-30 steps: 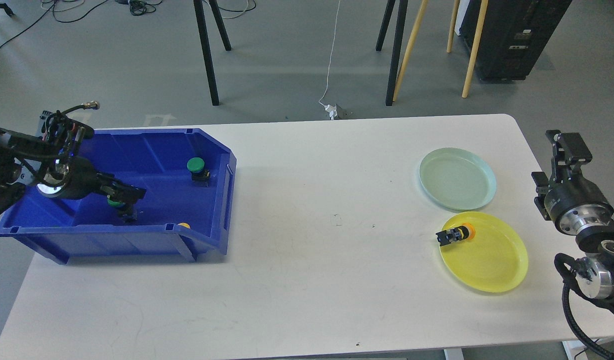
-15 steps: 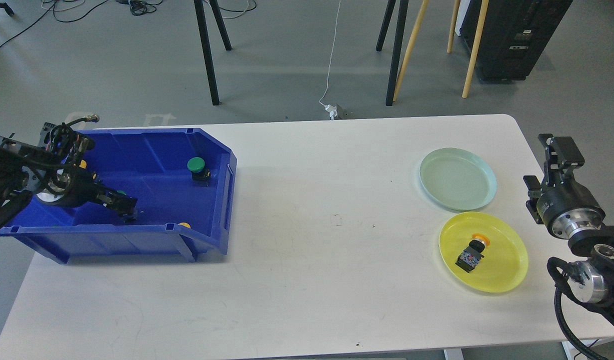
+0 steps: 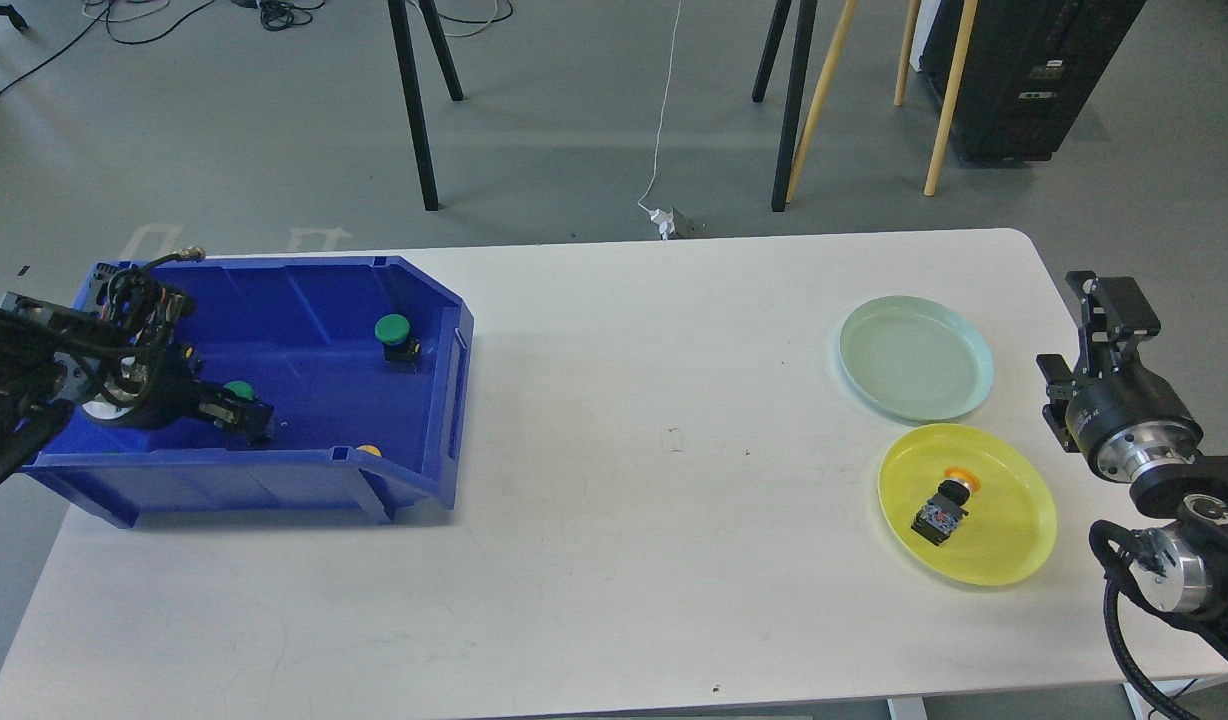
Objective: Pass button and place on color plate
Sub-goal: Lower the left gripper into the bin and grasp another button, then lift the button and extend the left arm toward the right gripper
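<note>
Button (image 3: 942, 508) on yellow plate (image 3: 1014, 540), white table (image 3: 614, 560) — grey floor (image 3: 574, 130)

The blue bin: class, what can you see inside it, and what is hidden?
Inside the blue bin: one green button near the right wall, another at the left tool, and a yellow button mostly hidden behind the front wall. The arm covers the left corner and most of another yellow button.

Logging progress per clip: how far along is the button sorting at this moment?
Done: one yellow button lies on the yellow plate. In hand: the left hand is down in the blue bin at a green button; whether it grips it cannot be told. Left: another green button and two yellow ones remain in the bin, and the green plate is empty. The right hand waits beside the plates.
</note>
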Robot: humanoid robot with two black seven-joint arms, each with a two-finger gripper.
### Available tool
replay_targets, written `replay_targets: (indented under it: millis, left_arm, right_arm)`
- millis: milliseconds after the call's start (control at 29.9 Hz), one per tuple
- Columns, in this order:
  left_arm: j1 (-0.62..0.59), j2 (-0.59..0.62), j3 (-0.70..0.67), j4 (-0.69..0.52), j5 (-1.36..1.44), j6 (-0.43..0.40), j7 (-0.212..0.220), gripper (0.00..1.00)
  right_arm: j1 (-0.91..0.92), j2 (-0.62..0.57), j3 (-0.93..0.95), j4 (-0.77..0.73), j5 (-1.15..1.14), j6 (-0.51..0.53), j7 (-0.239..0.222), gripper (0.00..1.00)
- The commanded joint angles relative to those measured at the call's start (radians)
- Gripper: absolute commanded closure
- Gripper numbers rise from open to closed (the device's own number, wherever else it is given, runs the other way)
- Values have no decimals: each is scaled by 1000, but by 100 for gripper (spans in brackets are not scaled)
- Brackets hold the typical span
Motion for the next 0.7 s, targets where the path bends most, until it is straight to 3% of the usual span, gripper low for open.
replay_targets:
  millis: [0, 67, 301, 501, 568, 668]
  left_arm:
    - [0, 0, -3, 0, -5, 16, 0, 50]
    - [0, -2, -5, 0, -5, 39, 0, 54]
    - [0, -6, 0, 0, -2, 45, 0, 96]
    - [-36, 12, -29, -52, -52, -4, 0, 98]
    - [-88, 53, -52, -125, -153, -62, 0, 98]
    - [-148, 183, -97, -297, -316, -62, 0, 97]
  right_arm:
    - [-2, 0, -2, -1, 0, 0, 1, 0]
    - [-5, 0, -2, -1, 0, 0, 1, 0]
    - [-17, 0, -2, -2, 0, 0, 1, 0]
    - [-15, 0, 7, -1, 0, 0, 1, 0]
    - [-5, 0, 10, -1, 0, 0, 1, 0]
    - [26, 0, 12, 1, 0, 0, 6, 0]
